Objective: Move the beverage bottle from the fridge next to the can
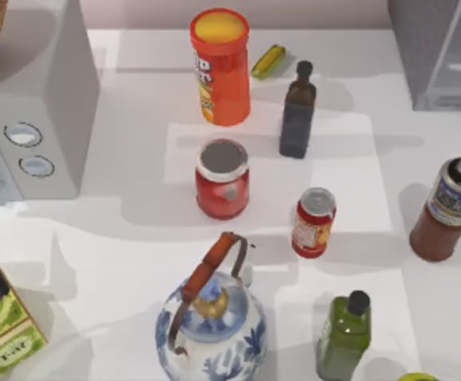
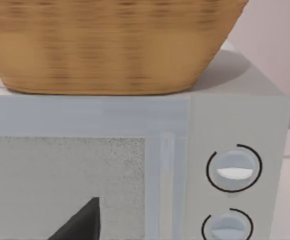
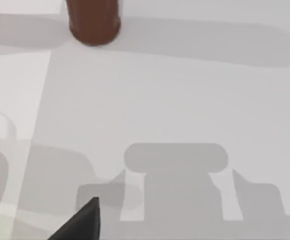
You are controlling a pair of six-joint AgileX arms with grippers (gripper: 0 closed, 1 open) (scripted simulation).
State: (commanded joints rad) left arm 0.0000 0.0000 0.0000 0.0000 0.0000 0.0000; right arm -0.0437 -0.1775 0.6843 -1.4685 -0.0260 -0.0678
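Observation:
The beverage bottle point(image 1: 450, 208), reddish-brown with a white cap and blue-grey label, stands on the table at the right edge, below the fridge point(image 1: 440, 51) in the top view. The small red can point(image 1: 313, 223) stands at mid-table, left of the bottle, with bare table between them. In the right wrist view, my right gripper point(image 3: 135, 235) hovers over the table a little short of the bottle's base point(image 3: 94, 20). One dark fingertip point(image 3: 82, 222) shows there, and the gripper's shadow has two prongs well apart, with nothing held. My left gripper point(image 2: 80, 225) is parked facing the white box with two knobs point(image 2: 234, 170).
Near the can stand a wide red jar point(image 1: 222, 178), a dark brown bottle point(image 1: 297, 111), an orange tube point(image 1: 220, 67), a green bottle point(image 1: 345, 333) and a blue-white teapot point(image 1: 210, 321). A wicker basket point(image 2: 110, 45) sits on the white box point(image 1: 48, 103).

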